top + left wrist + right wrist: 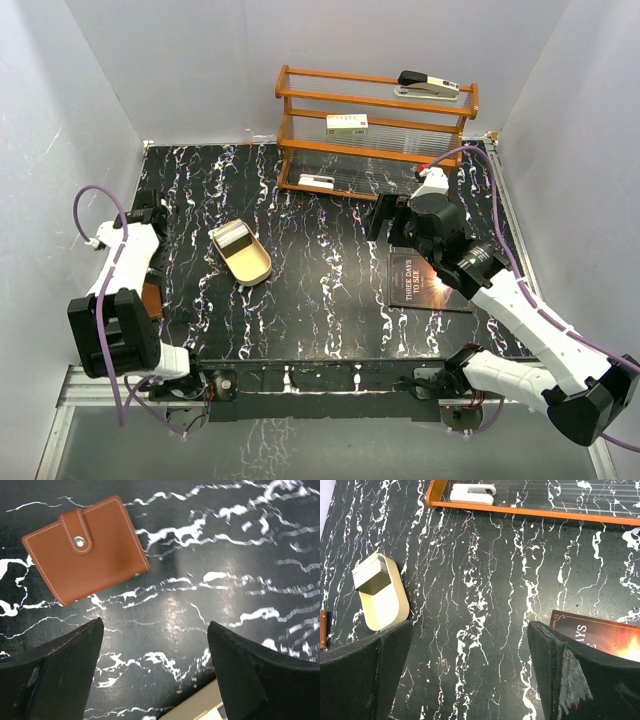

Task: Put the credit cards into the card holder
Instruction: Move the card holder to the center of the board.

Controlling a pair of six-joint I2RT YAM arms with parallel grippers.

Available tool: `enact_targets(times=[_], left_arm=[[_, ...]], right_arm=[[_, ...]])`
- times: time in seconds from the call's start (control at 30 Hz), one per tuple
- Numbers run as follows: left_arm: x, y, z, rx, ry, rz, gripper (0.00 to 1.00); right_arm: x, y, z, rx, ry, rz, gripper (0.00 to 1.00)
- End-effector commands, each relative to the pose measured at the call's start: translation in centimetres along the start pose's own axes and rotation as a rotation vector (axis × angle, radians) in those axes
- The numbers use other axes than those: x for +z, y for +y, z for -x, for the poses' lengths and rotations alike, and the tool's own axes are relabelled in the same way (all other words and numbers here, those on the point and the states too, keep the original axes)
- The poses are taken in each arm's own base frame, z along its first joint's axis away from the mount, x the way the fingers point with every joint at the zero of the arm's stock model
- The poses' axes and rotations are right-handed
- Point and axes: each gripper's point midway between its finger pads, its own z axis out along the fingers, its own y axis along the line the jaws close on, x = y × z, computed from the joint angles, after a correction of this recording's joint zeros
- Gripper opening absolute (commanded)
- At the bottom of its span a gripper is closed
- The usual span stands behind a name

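Left end effector (155,625), left wrist view: I read both dark fingers as spread, nothing between them, above the black white-veined marble tabletop (225,580). The brown leather card holder (85,555), snap tab shut, lies flat beyond the fingertips, apart from them.

Right wrist view: right end effector (470,625) is likewise spread and empty. A tan rounded metal tray (385,607) lies at the left, with the stacked thin credit cards (370,572) in its far end. A dark booklet with pale lettering (590,632) lies at the right.

Top external view: I find the card holder partly hidden beside the left arm, well apart from the tray.
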Motion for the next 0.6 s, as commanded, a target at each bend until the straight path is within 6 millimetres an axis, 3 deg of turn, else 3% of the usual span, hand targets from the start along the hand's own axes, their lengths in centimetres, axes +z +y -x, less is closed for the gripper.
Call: enact_targets(times=[0.0,0.2,0.57], left_arm=[[1.3,1.1,1.6,-0.136,-0.039,0.108,0.84],[3.7,2.2,2.4,-0.209,-0.029,0.200,0.86],[7.4,3.6,0.9,-0.179,-0.003,0.312,0.87]], right_arm=[[-0.4,0.3,1.8,-0.001,-0.061,0.007,0.98],[-0.5,0.3,2.1,-0.021,-0.060,0.005,0.98],[-0.7,-0.3,1.9,-0.025,-0.065,-0.017,0.98]])
